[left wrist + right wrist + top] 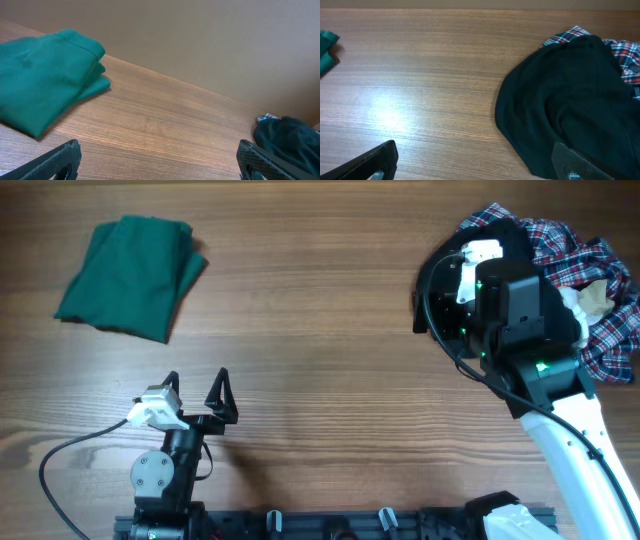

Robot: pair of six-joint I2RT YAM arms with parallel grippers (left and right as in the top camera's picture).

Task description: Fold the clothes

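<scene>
The green garment (130, 277) lies at the far left of the bench (320, 310), already gathered into a compact, layered rectangle. Its folded edges are stacked at the far right corner, where the layers fan out slightly rather than sitting flush. The left pincer (196, 376) hangs over bare wood near the front edge, well apart from the cloth. Its fingers are spread wide and hold nothing. The right pincer (475, 167) is also wide open and empty. It hovers high above the left edge of a black garment (565, 100), which is heaped on a plaid shirt (600, 330) at the far right.

From how the cloth lies, the folding looks largely done, and the step in hand is most likely the right arm drawing back to rest, with the bundle left as it is. Should the bundle still need squaring up, the left arm is the better placed for that. It should come in low toward the fanned corner, with one finger sliding along the wood under the stack, not stabbing down into it. It should then close on all the layers together. Thin, soft fabric will peel apart if only the top sheet is pinched, and a fast lift would unroll the fold. A short, slow nudge or drag toward the tidy edge should do.

The right arm is already high enough to travel clear, so its fingers should not snag the black cloth and drag the heap across the bench.
</scene>
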